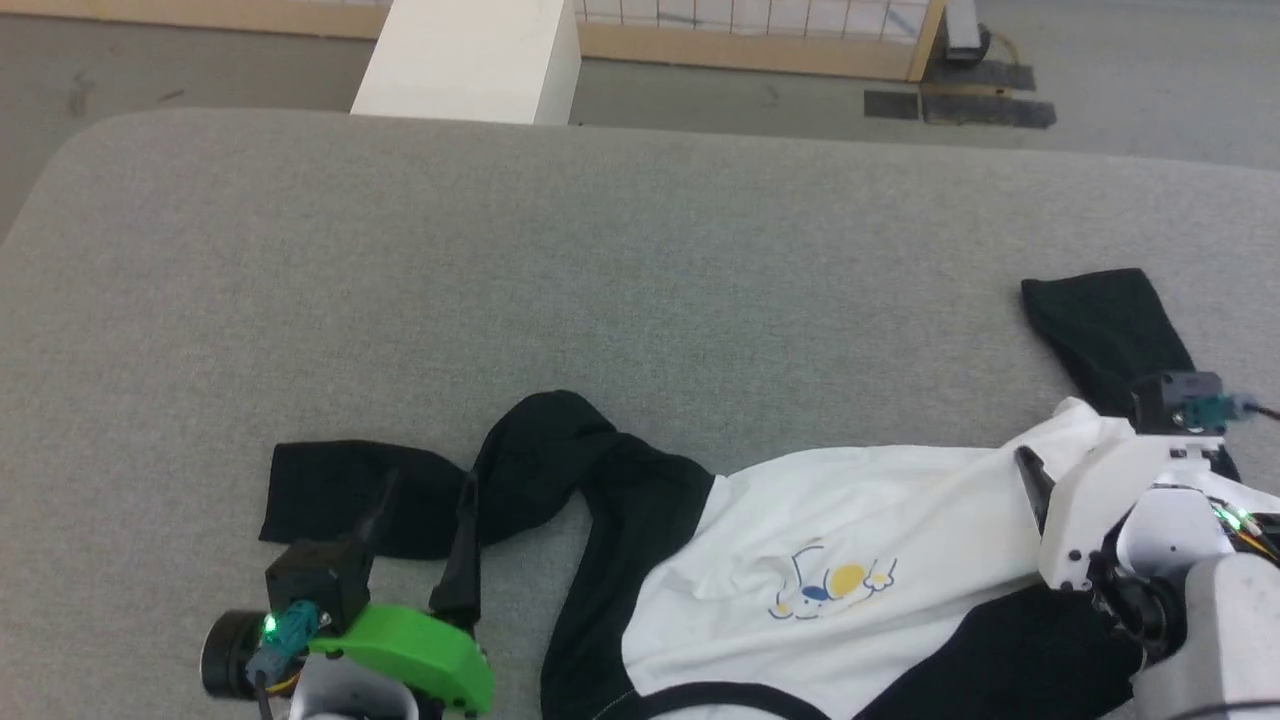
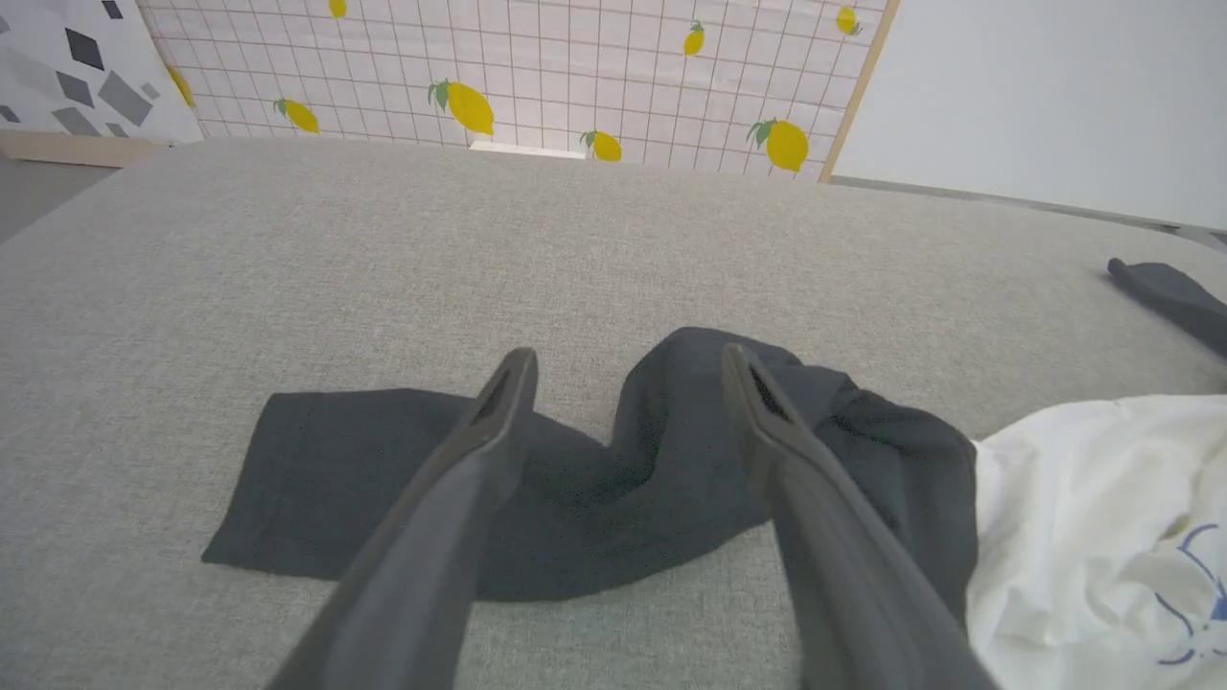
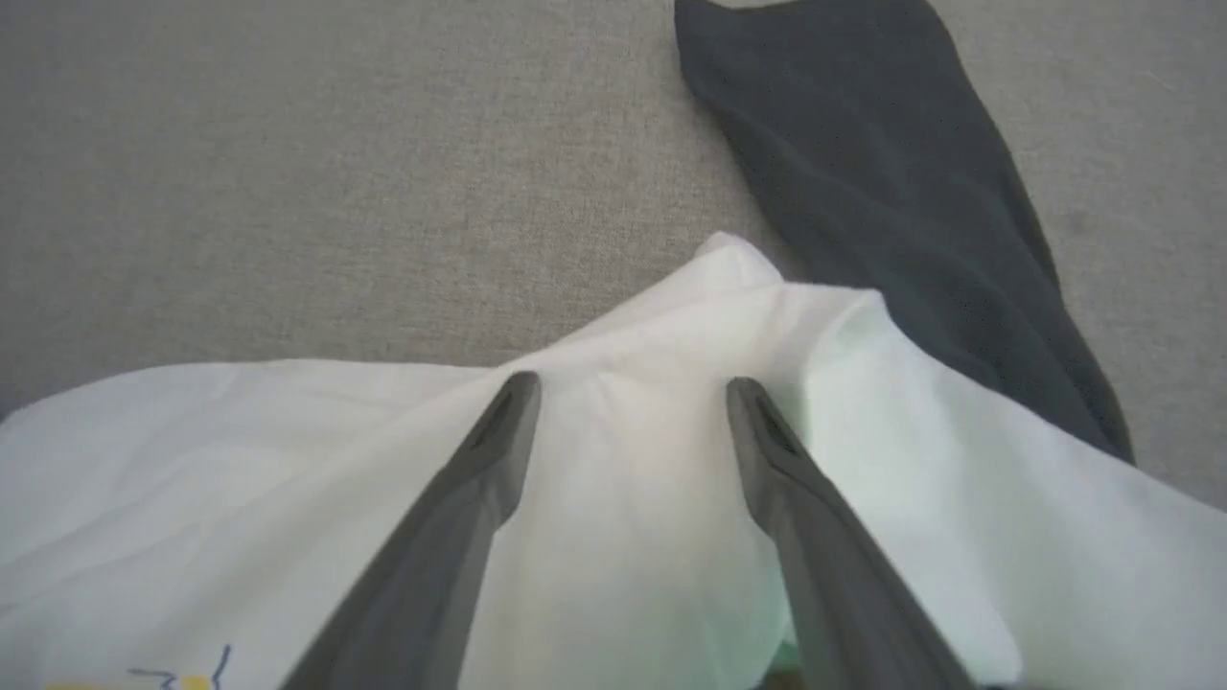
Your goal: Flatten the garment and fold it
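**Head view.** Shirt: white body, black long sleeves, lying crumpled on the grey bench at its near right part. Chest print in yellow and blue faces up. One sleeve runs toward the left, humped in the middle with the cuff end flat. The other sleeve lies toward the far right. Left end effector: fingers spread, over the flat end of the left-hand sleeve. Right end effector: over the white cloth at the shirt's right side, one dark finger visible.

**Left wrist view.** Left end effector: fingers wide apart, nothing pinched, the black sleeve lying beneath and between them. White body at right. Lemon-patterned panel behind the bench.

**Right wrist view.** Right end effector: fingers spread, above a raised fold of the white cloth. Black sleeve lies flat beyond, at upper right.
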Controlling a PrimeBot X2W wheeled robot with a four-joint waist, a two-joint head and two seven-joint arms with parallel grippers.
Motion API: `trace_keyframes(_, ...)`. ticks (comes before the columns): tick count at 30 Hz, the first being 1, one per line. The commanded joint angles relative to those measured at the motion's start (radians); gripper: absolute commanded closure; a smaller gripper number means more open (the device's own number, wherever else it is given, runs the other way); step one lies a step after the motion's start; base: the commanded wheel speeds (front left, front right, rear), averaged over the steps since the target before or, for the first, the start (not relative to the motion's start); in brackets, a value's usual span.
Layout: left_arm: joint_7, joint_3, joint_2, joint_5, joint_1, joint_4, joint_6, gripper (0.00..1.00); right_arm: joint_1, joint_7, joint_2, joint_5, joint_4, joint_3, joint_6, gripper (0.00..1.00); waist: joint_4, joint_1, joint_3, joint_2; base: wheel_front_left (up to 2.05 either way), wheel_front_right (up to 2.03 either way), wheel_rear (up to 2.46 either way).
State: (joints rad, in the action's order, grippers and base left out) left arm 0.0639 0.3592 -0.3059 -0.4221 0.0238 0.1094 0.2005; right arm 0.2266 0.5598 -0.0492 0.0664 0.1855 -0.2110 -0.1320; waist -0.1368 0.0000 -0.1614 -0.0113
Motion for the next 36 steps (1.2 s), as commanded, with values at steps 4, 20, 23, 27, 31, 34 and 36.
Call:
trace_keyframes(4,0.13,-0.01,0.041,0.021,-0.075,-0.094,-0.012,0.0,0.07,0.128,-0.001,-0.023,0.094,0.01,0.001,0.0,-0.025,0.0,-0.042,0.0113,0.0,0.0,0.0)
trace_keyframes(20,0.197,-0.032,0.116,0.039,-0.19,-0.233,-0.073,0.0,0.444,-0.017,-0.087,-0.012,0.126,0.19,0.001,1.0,-0.1,0.0,-0.148,0.0113,0.0,0.0,0.0)
trace_keyframes(23,0.197,-0.036,0.131,0.047,-0.209,-0.234,-0.084,0.0,0.547,-0.123,-0.109,-0.019,0.163,0.19,0.001,1.0,-0.123,0.0,-0.173,0.0113,0.0,0.0,0.0)
trace_keyframes(27,0.198,-0.049,0.147,0.065,-0.223,-0.233,-0.095,0.0,0.637,-0.244,-0.126,-0.021,0.233,0.179,0.001,1.0,-0.142,0.0,-0.198,0.0113,0.0,0.0,0.0)
trace_keyframes(31,0.198,-0.064,0.157,0.08,-0.222,-0.237,-0.107,0.0,0.628,-0.268,-0.121,-0.009,0.334,0.141,0.001,0.56,-0.139,0.0,-0.199,0.0113,0.0,0.0,0.0)
trace_keyframes(34,0.198,-0.065,0.155,0.093,-0.211,-0.247,-0.119,0.0,0.577,-0.255,-0.117,0.0,0.386,0.12,0.001,0.0,-0.121,0.0,-0.181,0.0113,0.0,0.0,0.0)
trace_keyframes(36,0.198,-0.059,0.148,0.101,-0.203,-0.254,-0.129,0.0,0.535,-0.277,-0.117,0.006,0.379,0.12,0.001,0.0,-0.104,0.0,-0.163,0.0113,0.0,0.0,0.0)
